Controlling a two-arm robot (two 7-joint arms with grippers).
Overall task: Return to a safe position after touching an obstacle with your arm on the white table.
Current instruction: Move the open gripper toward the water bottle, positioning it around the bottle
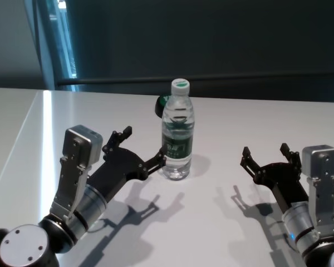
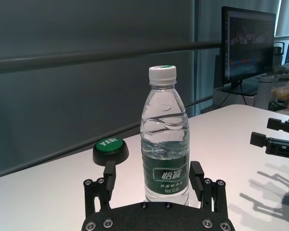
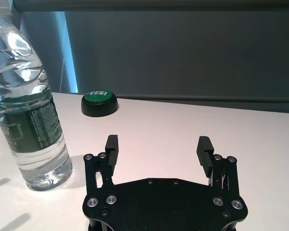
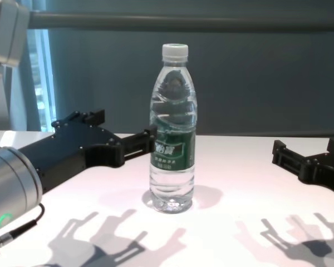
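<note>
A dark wall panel with a grey rail runs behind the white table (image 1: 256, 139), whose smooth top shows sharp shadows of both arms. The left gripper (image 1: 138, 149) lies low over that top with its fingers spread apart, holding nothing; its inner finger (image 4: 138, 143) reaches to the side of the obstacle (image 1: 177, 132), a tall clear water bottle standing upright near the table's middle, and appears to touch it or sit just beside it at label height. A green push button (image 2: 110, 148) sits on the table behind the bottle. The right gripper (image 1: 268, 160) rests well apart on the other side, fingers also open and empty. The risk, as I judge it, lies in the retreat: if the left arm sweeps sideways toward the bottle, the finger could push the tall, narrow bottle over or slide it across the slick surface.
</note>
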